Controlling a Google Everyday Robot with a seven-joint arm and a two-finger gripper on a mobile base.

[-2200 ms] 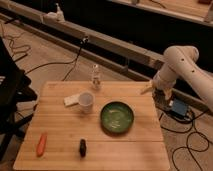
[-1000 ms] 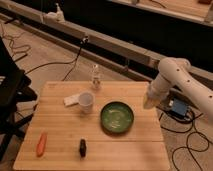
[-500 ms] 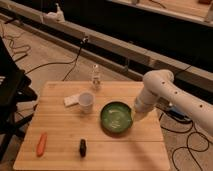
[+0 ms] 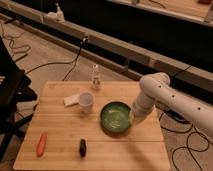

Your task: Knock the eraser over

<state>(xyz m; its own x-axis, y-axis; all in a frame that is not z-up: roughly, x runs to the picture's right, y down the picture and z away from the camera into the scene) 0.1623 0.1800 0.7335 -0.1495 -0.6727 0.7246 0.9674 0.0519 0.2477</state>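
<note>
Eraser (image 4: 82, 147) appears upright, long axis vertical; gripper (image 4: 133, 118), state unclear, beside green bowl (image 4: 102, 120).

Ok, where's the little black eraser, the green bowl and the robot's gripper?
eraser (image 4: 82, 147): camera view, middle of the black block.
green bowl (image 4: 114, 119): camera view, its bare inside.
gripper (image 4: 133, 118): camera view, arm's lower tip, by the bowl's right rim.

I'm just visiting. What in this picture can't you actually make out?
- End effector, at the green bowl's right rim: the camera view cannot settle whether it touches the bowl.
- Arm: cut off by the right edge; the base is out of view.
- Eraser, near the table's front edge: too small to tell standing from lying.
- Small bottle at the back edge: too small to identify.
</note>
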